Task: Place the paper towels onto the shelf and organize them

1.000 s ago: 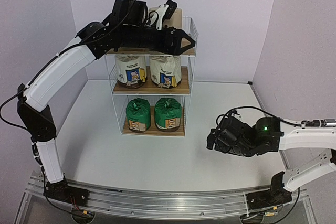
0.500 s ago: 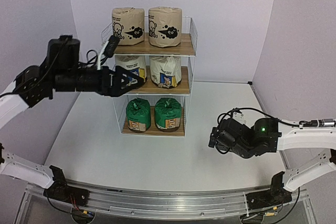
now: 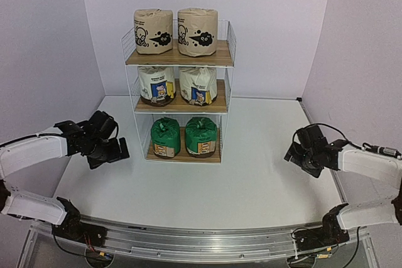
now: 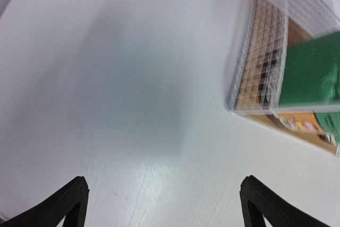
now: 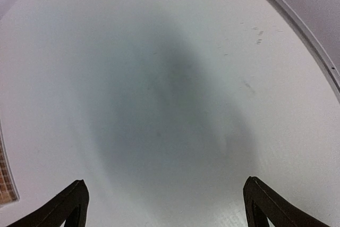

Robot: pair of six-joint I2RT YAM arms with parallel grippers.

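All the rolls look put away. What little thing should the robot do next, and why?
Probably just lower both arms to rest, I'd judge. The shelf holds all six rolls in matched pairs: tan rolls on top, white rolls in the middle, green rolls at the bottom. The left hand and right hand are open, holding nothing, and apart from the shelf.

Labels on the paper towels [image 3: 156, 85] — too small to read.
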